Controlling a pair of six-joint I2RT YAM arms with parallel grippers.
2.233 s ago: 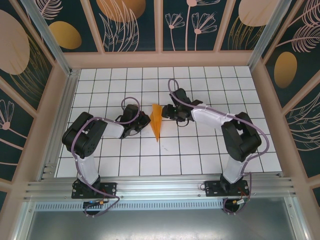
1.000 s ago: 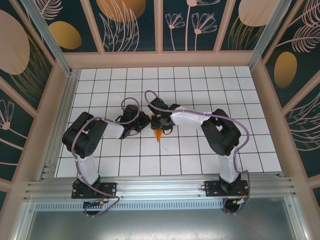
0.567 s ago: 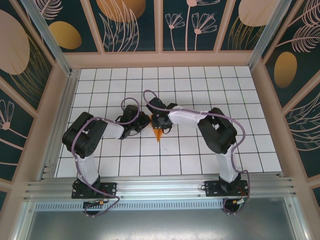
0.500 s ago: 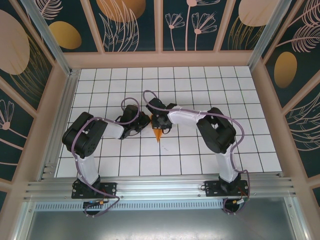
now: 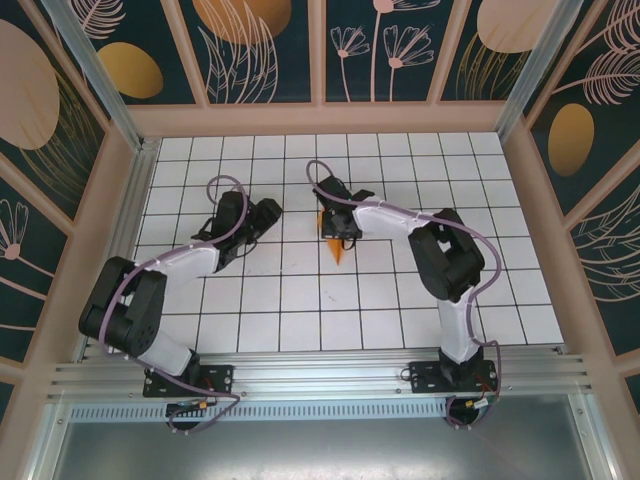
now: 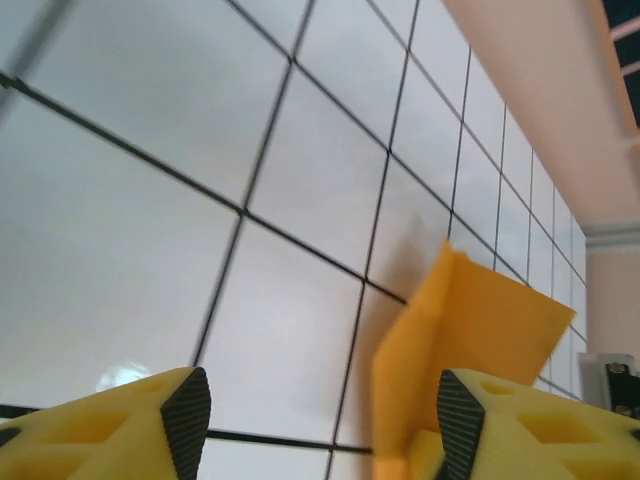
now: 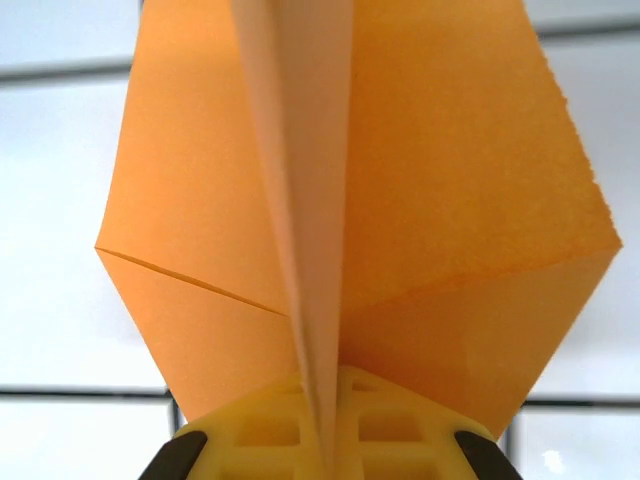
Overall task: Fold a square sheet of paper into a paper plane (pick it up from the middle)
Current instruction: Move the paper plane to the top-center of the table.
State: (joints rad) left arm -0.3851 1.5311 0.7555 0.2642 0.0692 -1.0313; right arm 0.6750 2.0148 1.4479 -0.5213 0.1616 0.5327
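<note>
The plane is pinched along its centre crease by the right pincer over the counter's middle, while the left pincer is spread nearby, apart from it.

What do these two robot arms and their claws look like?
Both the left arm and right arm have white links, bulky black joints and looping purple cables. The left gripper and right gripper have yellow lattice fingers with dark pads.
</note>
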